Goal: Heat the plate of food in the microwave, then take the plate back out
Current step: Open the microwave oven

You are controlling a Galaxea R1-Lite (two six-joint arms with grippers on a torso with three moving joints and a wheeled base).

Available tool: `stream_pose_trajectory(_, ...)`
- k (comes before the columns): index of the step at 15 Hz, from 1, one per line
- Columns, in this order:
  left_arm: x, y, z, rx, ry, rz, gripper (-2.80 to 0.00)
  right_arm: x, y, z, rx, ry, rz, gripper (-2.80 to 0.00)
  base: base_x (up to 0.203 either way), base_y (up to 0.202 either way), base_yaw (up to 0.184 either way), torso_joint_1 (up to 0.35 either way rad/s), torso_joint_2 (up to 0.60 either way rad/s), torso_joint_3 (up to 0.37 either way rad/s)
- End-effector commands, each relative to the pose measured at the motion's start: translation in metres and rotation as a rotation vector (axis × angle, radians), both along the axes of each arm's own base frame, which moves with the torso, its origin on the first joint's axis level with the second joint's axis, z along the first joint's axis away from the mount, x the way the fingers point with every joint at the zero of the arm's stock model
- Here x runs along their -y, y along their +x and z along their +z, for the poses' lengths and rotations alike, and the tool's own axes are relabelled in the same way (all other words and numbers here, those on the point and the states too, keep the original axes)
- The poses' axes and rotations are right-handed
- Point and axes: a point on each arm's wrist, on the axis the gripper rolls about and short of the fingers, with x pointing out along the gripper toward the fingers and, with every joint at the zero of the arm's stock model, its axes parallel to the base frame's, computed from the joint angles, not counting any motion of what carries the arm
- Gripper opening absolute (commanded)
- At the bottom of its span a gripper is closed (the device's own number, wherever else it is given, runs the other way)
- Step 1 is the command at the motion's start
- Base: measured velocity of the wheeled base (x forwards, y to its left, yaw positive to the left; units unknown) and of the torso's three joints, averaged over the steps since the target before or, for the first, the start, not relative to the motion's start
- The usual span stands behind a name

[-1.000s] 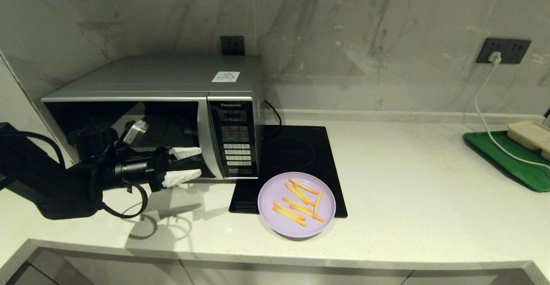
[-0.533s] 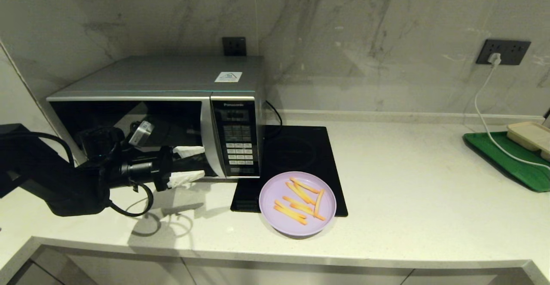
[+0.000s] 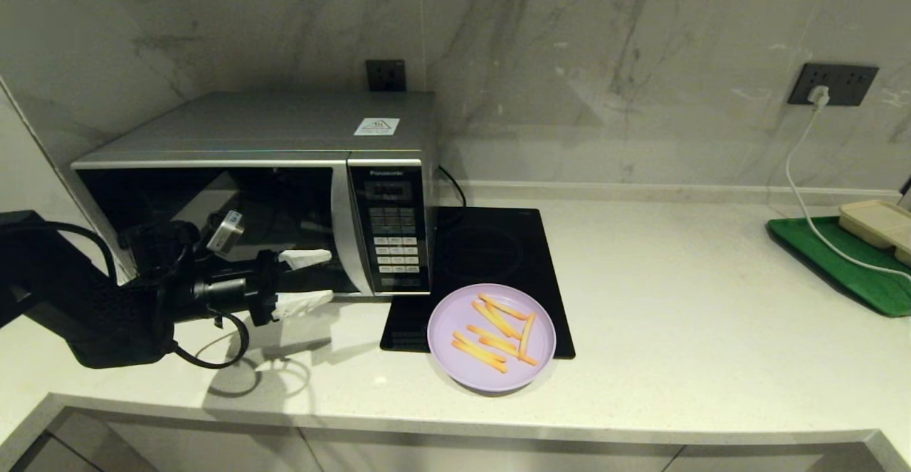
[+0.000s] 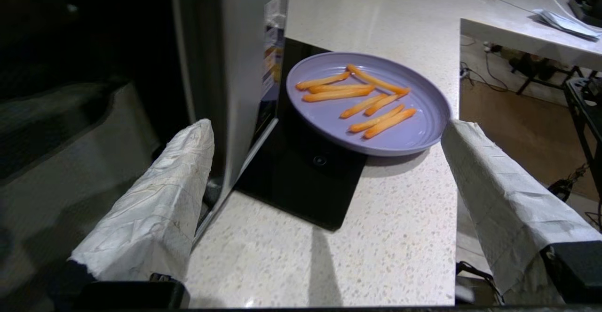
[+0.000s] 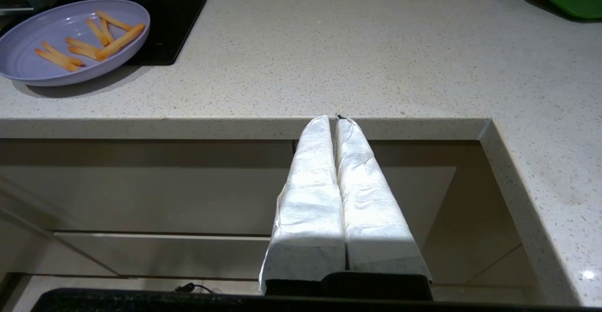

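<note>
The silver microwave [image 3: 270, 173] stands at the back left with its dark glass door closed. My left gripper [image 3: 317, 276] hovers open in front of the door, just left of the curved silver handle [image 3: 340, 233]. In the left wrist view [image 4: 327, 128], one finger [image 4: 169, 194] is close to the door by the handle [image 4: 235, 67] and the other is out over the counter, with nothing between them. The lilac plate with orange sticks [image 3: 491, 337] [image 4: 371, 105] [image 5: 70, 44] rests partly on the cooktop. My right gripper [image 5: 335, 119] is shut and empty, parked below the counter's front edge.
A flat black induction cooktop [image 3: 491, 251] lies right of the microwave. At the far right a green tray [image 3: 840, 265] holds a beige tray [image 3: 875, 223], and a white cable [image 3: 801, 187] runs from a wall socket to it. The counter's front edge [image 3: 455, 429] is near.
My left gripper has dropped slightly in front of the microwave door and stays open. The plate and the door have not moved.
</note>
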Motion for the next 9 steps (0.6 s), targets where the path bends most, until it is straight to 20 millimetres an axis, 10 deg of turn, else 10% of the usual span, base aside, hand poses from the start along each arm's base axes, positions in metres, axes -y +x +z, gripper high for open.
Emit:
stream_pose_trajectory(1, -0.005, -0.001, 0.001, 0.006, -0.002, 0.002, 0.00, 0.000, 0.000, 0.000, -0.001, 0.000, 0.001, -2.80, 0.000, 0.000, 0.000, 0.000, 0.00, 0.000)
stream_pose_trajectory(9, 0.036, 0.011, 0.002, 0.033, 0.002, -0.096, 0.00, 0.000, 0.000, 0.000, -0.001, 0.000, -0.001, -2.80, 0.000, 0.000, 0.000, 0.000, 0.00, 0.000)
